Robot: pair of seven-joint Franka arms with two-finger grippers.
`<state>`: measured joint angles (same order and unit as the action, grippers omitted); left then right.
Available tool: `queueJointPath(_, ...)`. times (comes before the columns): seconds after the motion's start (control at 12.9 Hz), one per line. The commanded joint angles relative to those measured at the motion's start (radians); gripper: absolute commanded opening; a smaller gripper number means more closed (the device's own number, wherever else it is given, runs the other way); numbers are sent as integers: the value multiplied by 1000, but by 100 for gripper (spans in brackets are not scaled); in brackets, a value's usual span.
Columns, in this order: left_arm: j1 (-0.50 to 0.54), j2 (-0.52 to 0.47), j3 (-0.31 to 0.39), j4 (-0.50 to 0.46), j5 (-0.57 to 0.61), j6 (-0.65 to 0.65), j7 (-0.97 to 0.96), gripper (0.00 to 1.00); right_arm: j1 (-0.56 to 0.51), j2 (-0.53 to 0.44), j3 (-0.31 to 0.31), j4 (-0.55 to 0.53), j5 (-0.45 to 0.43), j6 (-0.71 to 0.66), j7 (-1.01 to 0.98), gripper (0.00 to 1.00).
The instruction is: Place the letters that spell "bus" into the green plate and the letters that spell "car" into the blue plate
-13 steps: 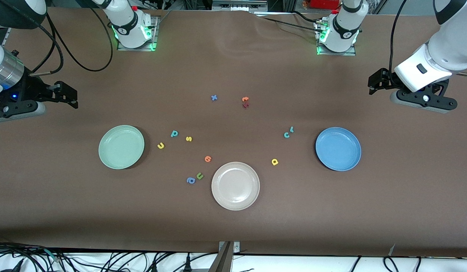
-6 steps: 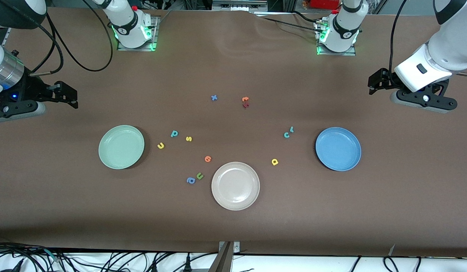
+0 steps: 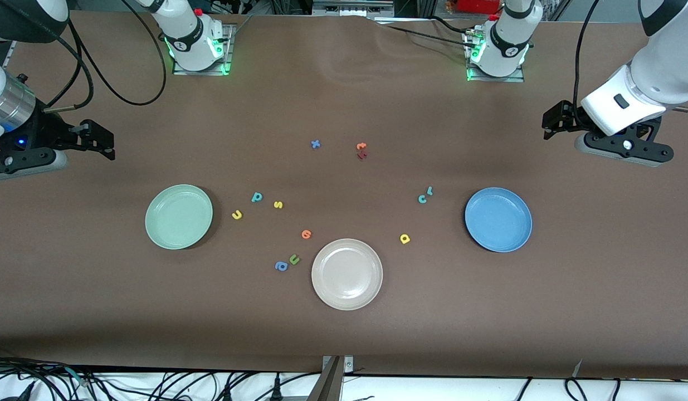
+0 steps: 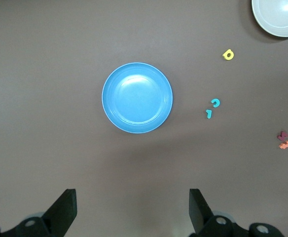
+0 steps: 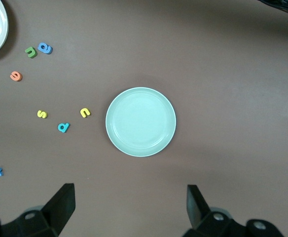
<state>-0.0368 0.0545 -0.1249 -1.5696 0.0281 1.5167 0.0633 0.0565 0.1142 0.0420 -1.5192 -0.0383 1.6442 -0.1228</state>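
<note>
The empty green plate [image 3: 178,216] [image 5: 140,121] has a yellow u [image 3: 237,215], teal b [image 3: 257,196] and yellow s [image 3: 278,204] lying beside it on the table. Beside the empty blue plate [image 3: 498,219] [image 4: 137,97] lie a teal c [image 3: 422,199], a teal r [image 3: 429,191] and, nearer the front camera, a yellow a [image 3: 405,239]. My right gripper [image 3: 101,140] [image 5: 130,210] hangs open and empty high above the table by the green plate. My left gripper [image 3: 551,123] [image 4: 132,212] hangs the same way by the blue plate.
A beige-pink plate [image 3: 347,273] sits between the two plates, nearer the front camera. An orange letter [image 3: 306,234], an olive u [image 3: 294,259] and a blue a [image 3: 281,266] lie near it. A blue x [image 3: 315,144] and two reddish letters [image 3: 361,150] lie toward the bases.
</note>
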Motion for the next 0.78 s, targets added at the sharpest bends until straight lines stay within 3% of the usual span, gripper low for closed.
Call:
queueJointPath(0.0,3,-21,5,-13,-22,-9,20,100,-4,13,1,31,17,-23,-18,100)
queueJointPath(0.7,3,-19,5,-15,-22,-18,20,100,-4,13,1,31,18,-21,-18,100)
